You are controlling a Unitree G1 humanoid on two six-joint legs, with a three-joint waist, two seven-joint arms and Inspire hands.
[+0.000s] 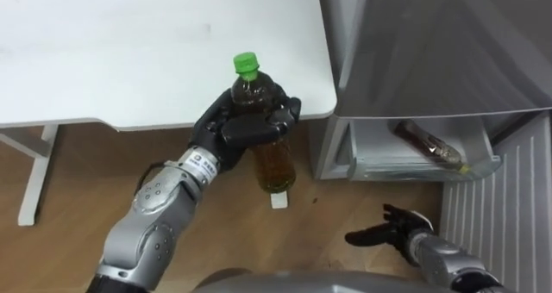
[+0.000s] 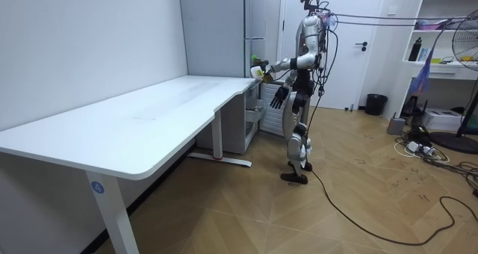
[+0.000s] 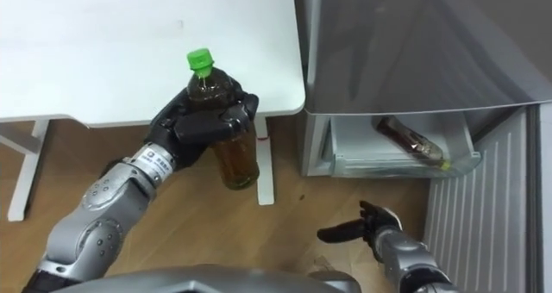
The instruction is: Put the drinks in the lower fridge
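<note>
Gripping bottle (image 1: 274,162), left robot hand (image 1: 244,126)

My left hand (image 1: 246,125) wrapped the middle of the bottle (image 1: 276,165) and hid that part; the green cap and the lower body stood clear of my fingers. The white table (image 1: 129,52) ran off the top and left edges, and the grey fridge (image 1: 431,43) off the top and right. In the open lower drawer (image 1: 414,167) a second bottle (image 1: 427,142) lay slanted, its yellowish cap in sight against the front rim. My right hand (image 1: 392,228) hung low, its forearm cut by the bottom edge. In the room view the bottle was a small blur at my hand.
</note>
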